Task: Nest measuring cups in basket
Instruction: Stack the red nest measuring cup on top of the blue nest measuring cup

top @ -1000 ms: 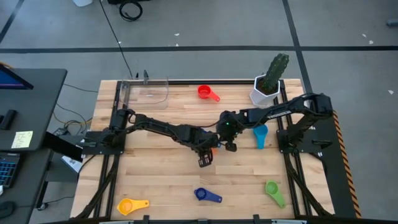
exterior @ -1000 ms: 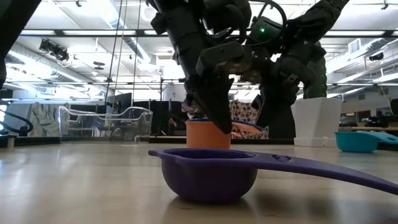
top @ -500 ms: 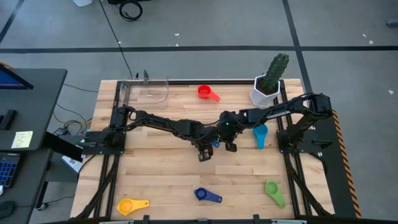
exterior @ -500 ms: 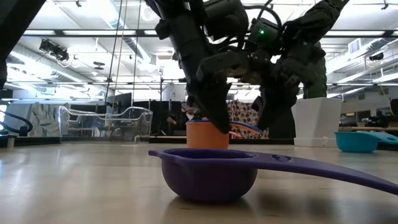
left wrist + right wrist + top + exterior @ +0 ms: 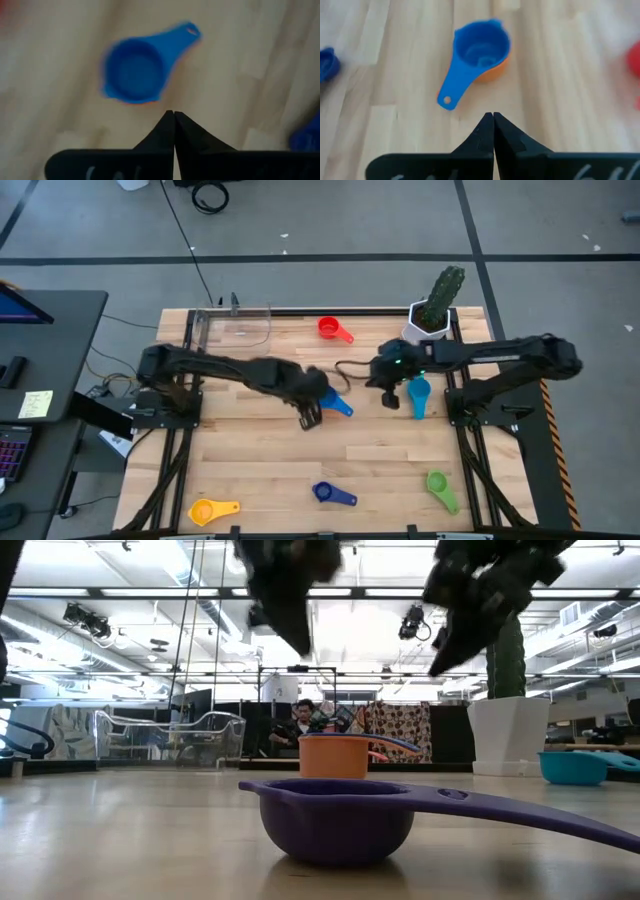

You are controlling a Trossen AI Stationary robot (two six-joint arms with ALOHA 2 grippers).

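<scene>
1. Table (image 5: 260, 455): pale wood planks in a dark frame, with both arms reaching in from its left and right edges.
2. Left pincer (image 5: 309, 418): hung above the table's middle, clenched on nothing; in the left wrist view its fingers (image 5: 160, 135) met in a point just short of the blue cup.
3. Right pincer (image 5: 391, 402): hung right of centre, near the light blue cup, also clenched and holding nothing; fingers (image 5: 481, 134) pressed together.
4. Cactus pot (image 5: 424, 332): white, with a green cactus, at the far right corner.
5. Basket (image 5: 238, 326): clear bin near the far left corner, no cup visible in it; seen at the left in the low view (image 5: 170, 735).
6. Blue cup (image 5: 333, 403): at the table's middle between the two pincers, seated inside the orange cup (image 5: 496, 69), whose rim showed beneath it; handle free, touched by neither pincer.
7. Red cup (image 5: 330, 329): by the far edge, between basket and pot.
8. Light blue cup (image 5: 418, 394): toward the right edge.
9. Green cup (image 5: 438, 485): near the front right corner.
10. Dark blue cup (image 5: 325, 493): by the middle of the front edge.
11. Yellow cup (image 5: 206, 511): at the front left corner.
</scene>
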